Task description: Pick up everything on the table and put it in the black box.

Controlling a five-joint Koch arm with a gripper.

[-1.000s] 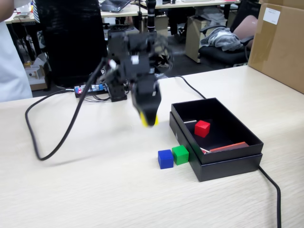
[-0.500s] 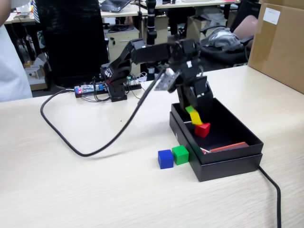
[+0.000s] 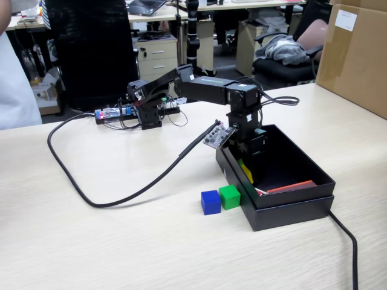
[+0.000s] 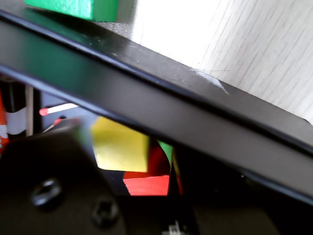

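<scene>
My gripper (image 3: 245,169) reaches down inside the black box (image 3: 290,208), close to its near left wall. The yellow cube (image 4: 120,144) sits between the jaws against the left one. A sliver of the red cube (image 4: 146,185) shows in the gap before the right jaw, so the gripper looks open. In the fixed view only a bit of the yellow cube (image 3: 247,173) shows, and the red one is hidden by the gripper. The blue cube (image 3: 210,202) and green cube (image 3: 230,196) sit side by side on the table (image 3: 121,241), just outside the box's left wall. The wrist view shows the green cube (image 4: 73,7) beyond the box rim (image 4: 171,98).
A thick black cable (image 3: 91,187) loops across the table from the arm. Another cable (image 3: 349,241) runs off the box's right corner toward the front edge. A big brown carton (image 3: 357,54) stands at the far right. A red strip (image 3: 290,186) lies inside the box.
The arm swung right from over the bare table to the box and lowered the yellow cube into it. The red cube, visible before, is now hidden behind the gripper.
</scene>
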